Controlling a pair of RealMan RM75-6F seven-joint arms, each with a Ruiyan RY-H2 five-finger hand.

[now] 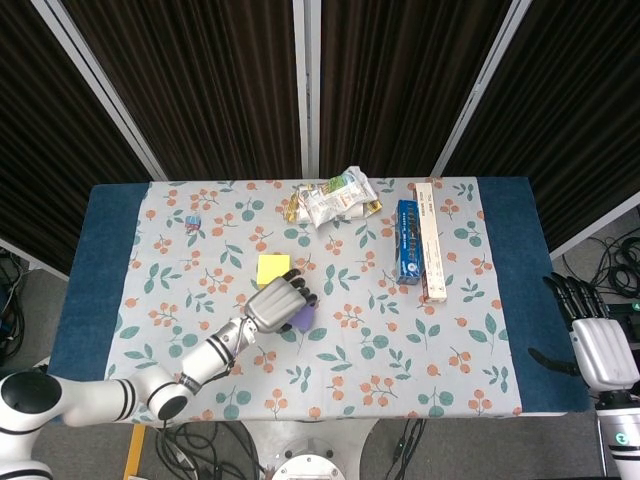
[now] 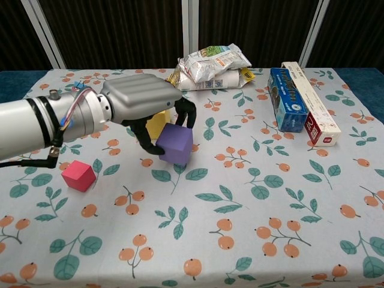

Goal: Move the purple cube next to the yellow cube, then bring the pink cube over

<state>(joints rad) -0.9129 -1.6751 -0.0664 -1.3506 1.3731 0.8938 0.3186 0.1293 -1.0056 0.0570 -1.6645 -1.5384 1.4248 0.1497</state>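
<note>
My left hand (image 2: 139,101) grips the purple cube (image 2: 176,144) from above and holds it lifted and tilted above the floral cloth. The head view shows the same left hand (image 1: 277,302) with a purple cube (image 1: 304,318) corner peeking out at its right. Just behind the hand sits the yellow cube (image 1: 272,269); in the chest view the fingers cover most of the yellow cube (image 2: 156,122). The pink cube (image 2: 78,175) lies on the cloth to the left, under my forearm; the head view does not show it. My right hand (image 1: 598,342) hangs off the table's right edge, fingers apart, holding nothing.
Snack bags (image 2: 215,65) lie at the back centre. A blue box (image 2: 287,99) and a long white and red box (image 2: 311,102) lie side by side at the back right. A small blue item (image 1: 192,222) sits at the back left of the table (image 1: 100,260).
</note>
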